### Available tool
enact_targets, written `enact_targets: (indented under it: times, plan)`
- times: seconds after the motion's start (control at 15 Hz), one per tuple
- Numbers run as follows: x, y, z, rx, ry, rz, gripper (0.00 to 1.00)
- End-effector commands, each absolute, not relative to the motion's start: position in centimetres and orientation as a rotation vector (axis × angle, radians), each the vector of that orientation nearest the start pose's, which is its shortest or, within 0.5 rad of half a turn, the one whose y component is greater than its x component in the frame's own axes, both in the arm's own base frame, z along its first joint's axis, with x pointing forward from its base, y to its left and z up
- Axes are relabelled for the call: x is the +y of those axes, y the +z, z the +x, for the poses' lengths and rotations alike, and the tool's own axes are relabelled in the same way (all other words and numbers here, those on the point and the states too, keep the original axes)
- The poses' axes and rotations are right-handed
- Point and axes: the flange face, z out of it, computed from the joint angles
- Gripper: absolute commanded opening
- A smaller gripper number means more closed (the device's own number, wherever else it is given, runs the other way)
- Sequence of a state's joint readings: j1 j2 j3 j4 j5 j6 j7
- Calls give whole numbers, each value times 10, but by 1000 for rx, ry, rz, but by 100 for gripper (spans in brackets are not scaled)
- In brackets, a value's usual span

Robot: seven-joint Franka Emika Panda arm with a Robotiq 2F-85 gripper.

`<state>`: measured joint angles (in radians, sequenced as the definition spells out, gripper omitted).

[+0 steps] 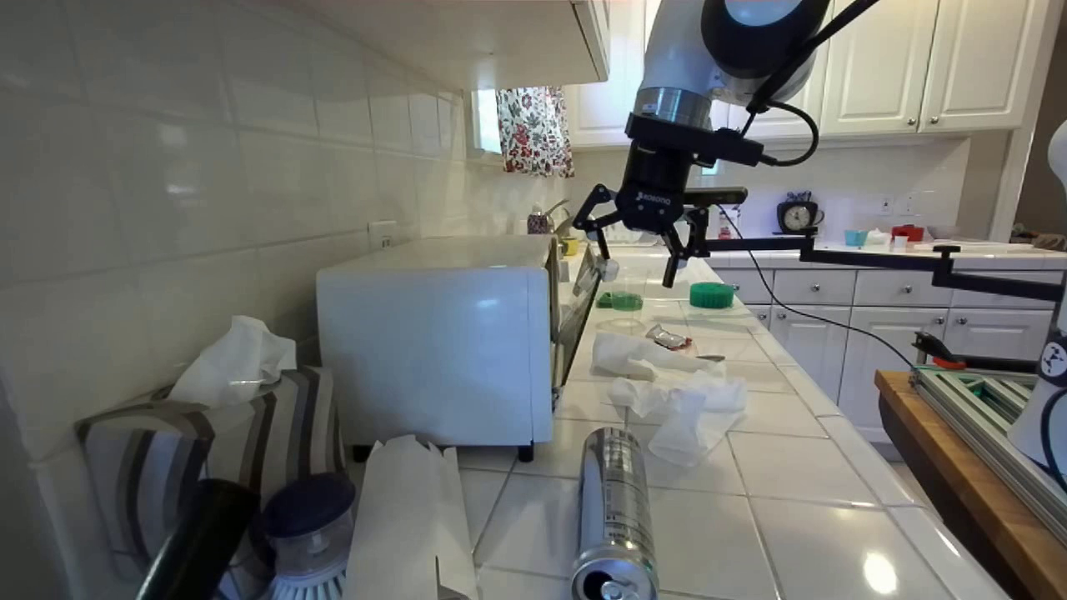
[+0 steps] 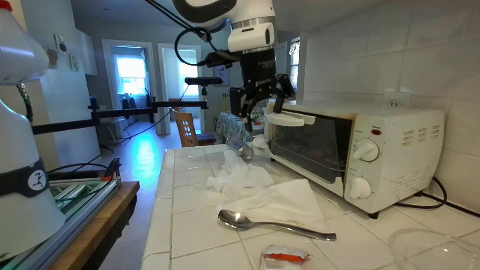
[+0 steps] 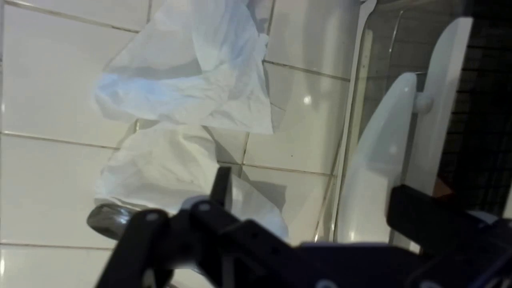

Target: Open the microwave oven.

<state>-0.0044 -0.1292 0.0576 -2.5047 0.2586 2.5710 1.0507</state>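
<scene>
White toaster oven (image 2: 362, 168), upright on tiled counter (image 2: 204, 229), door (image 2: 303, 145) tilted ajar, interior (image 3: 480, 104) unclear

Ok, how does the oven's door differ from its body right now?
The door tilts outward, partly open; the body sits level. The door is mostly dark and see-through; the body is opaque, largely white. The door carries the handle; the body carries the knobs. Both have white on them.

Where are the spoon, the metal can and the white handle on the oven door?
Spoon (image 2: 277, 225): in an exterior view, on its slim stem.
Metal can (image 1: 615, 504): in an exterior view, on its printed side.
White handle (image 2: 287, 120): in an exterior view, on its front face.
</scene>
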Motion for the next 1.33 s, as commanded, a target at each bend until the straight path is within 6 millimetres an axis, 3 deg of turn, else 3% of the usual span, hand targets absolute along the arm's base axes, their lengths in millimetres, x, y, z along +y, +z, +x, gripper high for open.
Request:
enact_targets:
  times: [0.0,1.27]
  plan:
    - [17,340,457,1665,-88,-2402,100]
    - [0,299,404,1752,15,-2398,100]
